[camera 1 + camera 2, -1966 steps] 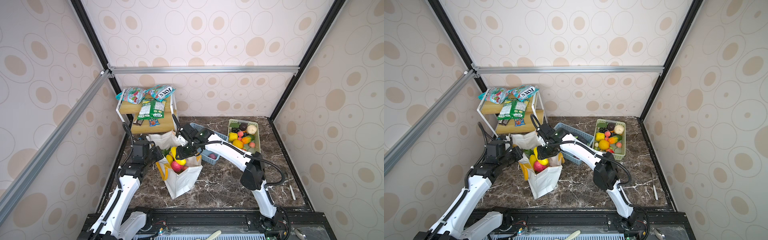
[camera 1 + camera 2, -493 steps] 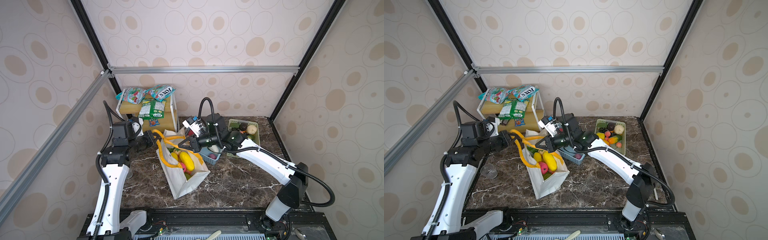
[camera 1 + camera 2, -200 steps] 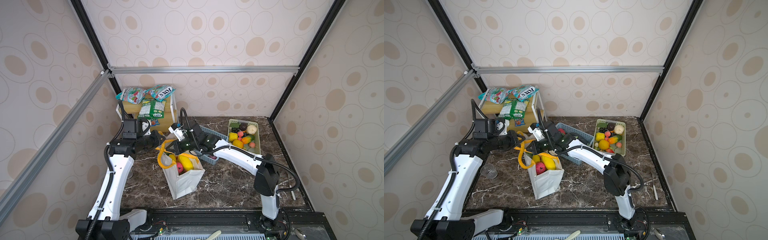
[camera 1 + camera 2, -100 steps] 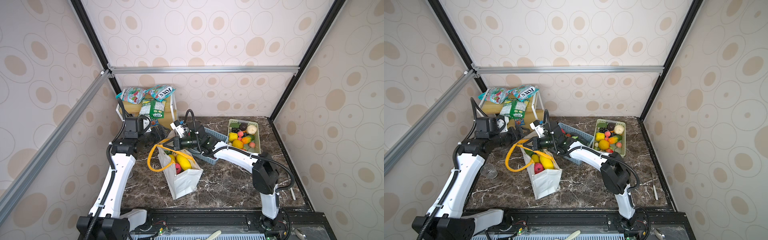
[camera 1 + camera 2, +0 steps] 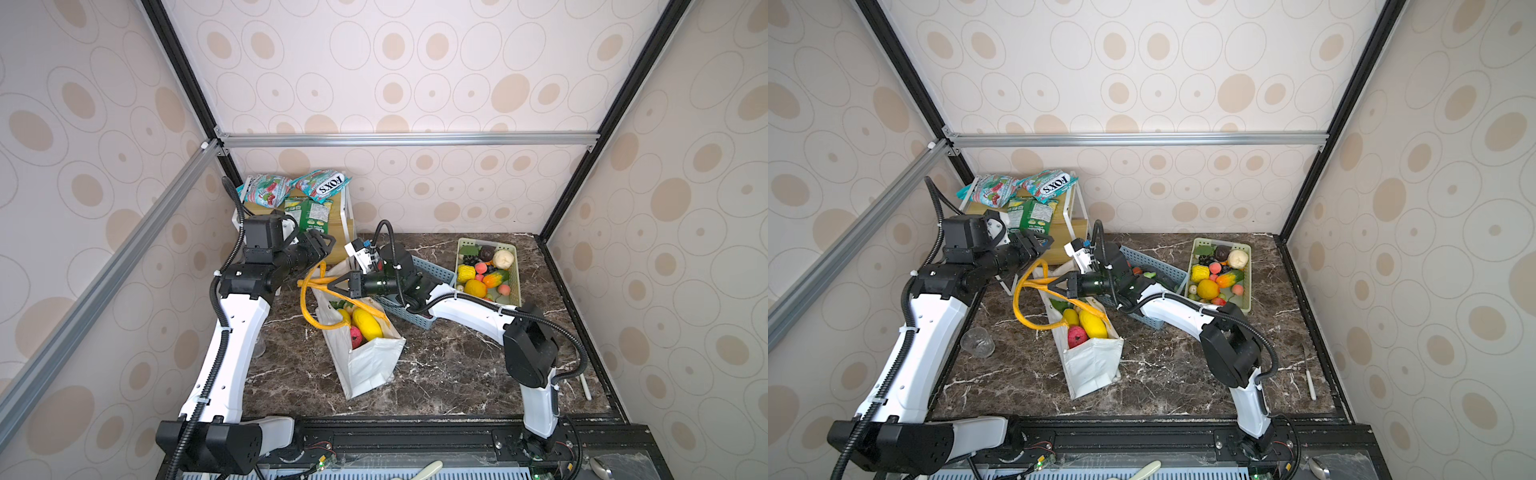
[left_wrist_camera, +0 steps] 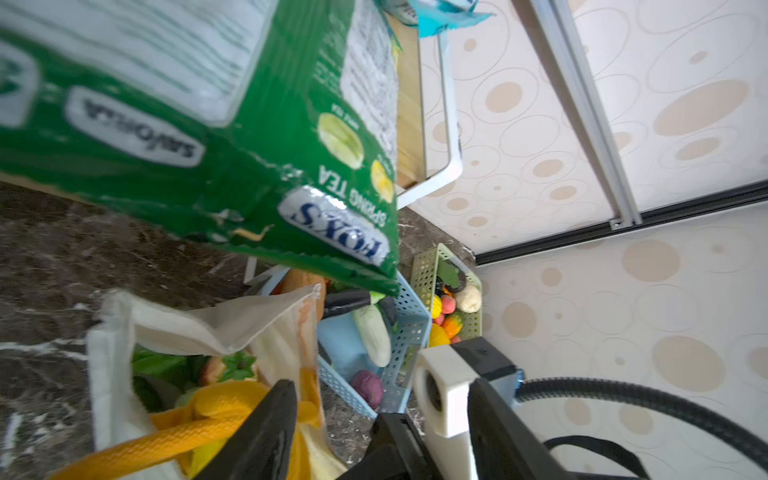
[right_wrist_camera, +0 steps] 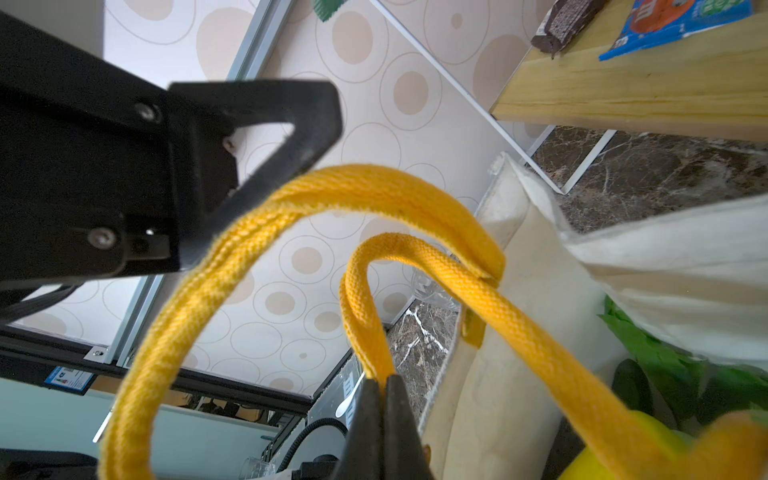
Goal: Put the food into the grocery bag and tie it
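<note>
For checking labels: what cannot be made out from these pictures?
Whether the yellow handles are knotted: too small in both top views, cut off in the right wrist view.
Food deep in the grocery bag: both top views, hidden by upper pieces and bag wall.
White stick by the right wall: too small to name, both top views.
Green packet's fine print, left wrist view: blurred.

grocery bag (image 5: 365, 365): white cloth, matt, creased | handle (image 7: 415, 199): yellow woven webbing, coarse | toy food (image 5: 368, 324): smooth plastic, slight sheen | tabletop (image 5: 449, 365): dark veined stone, polished | shelf (image 7: 623, 83): bare wood | snack packet (image 6: 166, 124): glossy foil | green basket (image 5: 517, 274): perforated plastic
</note>
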